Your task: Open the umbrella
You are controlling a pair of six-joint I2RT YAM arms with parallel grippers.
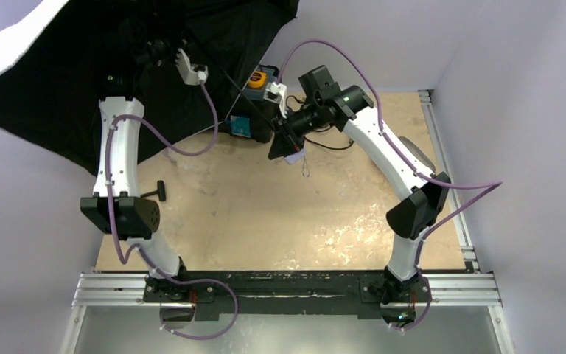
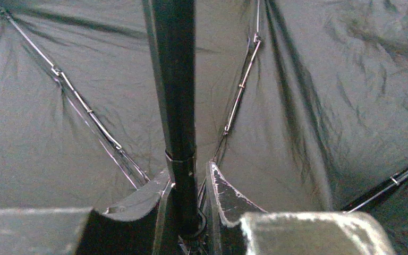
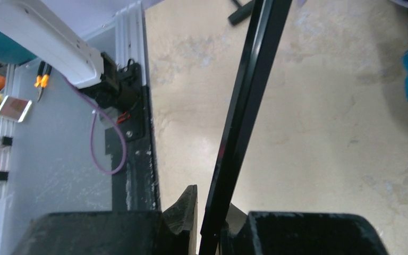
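almost done opening umbrella [image 1: 51,88]: clamping shaft [image 2: 174,79] w/ l gripper [image 2: 188,183] under spread canopy [image 2: 324,95], w/ r gripper [image 3: 211,210] lower down. next prob needs firmer push along shaft till locked.

one umbrella [image 1: 51,81] on show, just the one. two arms, left arm [image 1: 118,147] and right arm [image 1: 383,140], so two grippers, left gripper [image 2: 188,178] and right gripper [image 3: 211,199]. one black t-handled tool [image 1: 161,190], one yellow tape measure [image 1: 259,77], one blue item [image 1: 240,126], and underneath it all, one table [image 1: 265,214].
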